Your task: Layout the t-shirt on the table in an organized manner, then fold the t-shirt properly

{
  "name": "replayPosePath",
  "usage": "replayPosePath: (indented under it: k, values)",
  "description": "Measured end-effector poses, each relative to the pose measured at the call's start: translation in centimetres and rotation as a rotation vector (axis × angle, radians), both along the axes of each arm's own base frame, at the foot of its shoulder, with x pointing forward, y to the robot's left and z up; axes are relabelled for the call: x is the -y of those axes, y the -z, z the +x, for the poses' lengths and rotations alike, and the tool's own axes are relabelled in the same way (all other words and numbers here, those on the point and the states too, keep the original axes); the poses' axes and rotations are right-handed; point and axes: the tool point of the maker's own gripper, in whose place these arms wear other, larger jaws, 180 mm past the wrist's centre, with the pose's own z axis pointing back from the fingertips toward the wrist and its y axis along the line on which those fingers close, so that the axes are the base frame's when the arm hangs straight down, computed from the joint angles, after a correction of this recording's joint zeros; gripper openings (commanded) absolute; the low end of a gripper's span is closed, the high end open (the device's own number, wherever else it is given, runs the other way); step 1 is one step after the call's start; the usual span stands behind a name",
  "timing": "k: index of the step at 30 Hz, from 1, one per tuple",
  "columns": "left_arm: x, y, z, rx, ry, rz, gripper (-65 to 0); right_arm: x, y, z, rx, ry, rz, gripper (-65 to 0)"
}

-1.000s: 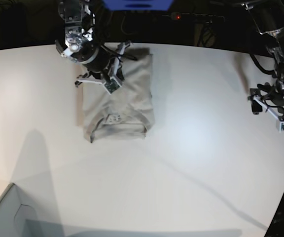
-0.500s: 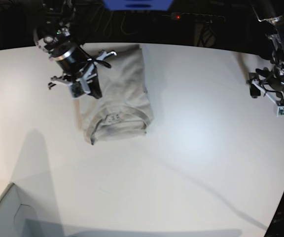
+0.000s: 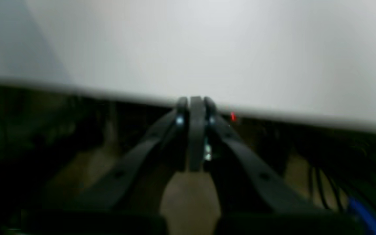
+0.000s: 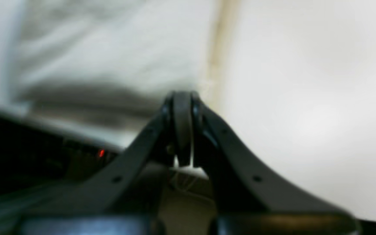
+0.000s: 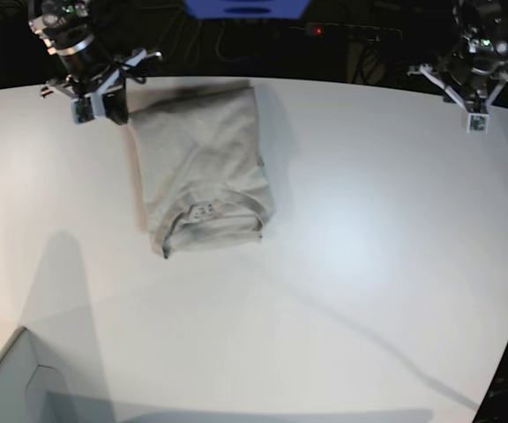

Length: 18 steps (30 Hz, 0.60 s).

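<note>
I'm seeing the t-shirt (image 5: pixel 203 166) lying folded on the table (image 5: pixel 360 264), upper left of centre. I'm keeping both the left gripper (image 3: pixel 193 101) and right gripper (image 4: pixel 181 96) pressed closed, the left gripping nothing and the right gripping the t-shirt.

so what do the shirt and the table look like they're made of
The t-shirt: soft knit fabric, probably cotton, matte grey-beige. It lies in limp folded layers with gentle creases, a ribbed-looking collar and a small printed neck label.

The table: a hard, smooth white top, perhaps laminate or painted board. It carries a soft sheen and crisp shadows, with no visible grain; the exact material is unclear.
</note>
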Motion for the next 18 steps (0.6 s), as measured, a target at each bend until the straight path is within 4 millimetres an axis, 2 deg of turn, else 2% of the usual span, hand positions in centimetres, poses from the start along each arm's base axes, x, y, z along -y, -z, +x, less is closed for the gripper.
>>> replayPosePath:
  k: [2,4,6,8,10,14,18]
  values:
    - [1.0,0.8,-1.6,-0.035,-0.009,-0.03,-65.0,1.8,0.3,1.4,0.024,0.02,-0.012,-65.0]
    - [1.4,1.3,-2.4,-0.046,-0.02,-0.041,-65.0,2.5,1.6,1.9,0.005,0.022,-0.004,-65.0]
    - [2.2,2.1,-3.3,-0.065,-0.036,-0.067,-65.0,2.8,3.7,1.1,-0.063,0.016,0.004,-65.0]
    - [3.1,3.2,-4.7,-0.106,-0.049,-0.098,-65.0,2.8,4.7,0.2,-0.099,0.018,0.01,-65.0]
    - [3.1,4.0,-5.7,-0.14,-0.058,-0.106,-65.0,2.1,4.8,-0.1,-0.103,0.0,0.018,-65.0]
    - [3.2,5.1,-6.6,-0.17,-0.073,-0.125,-65.0,-1.5,5.3,-1.5,-0.127,-0.09,0.063,-65.0]
    - [3.4,5.8,-7.3,-0.195,-0.08,-0.138,-65.0,-3.5,5.6,-2.4,-0.146,-0.141,0.085,-65.0]
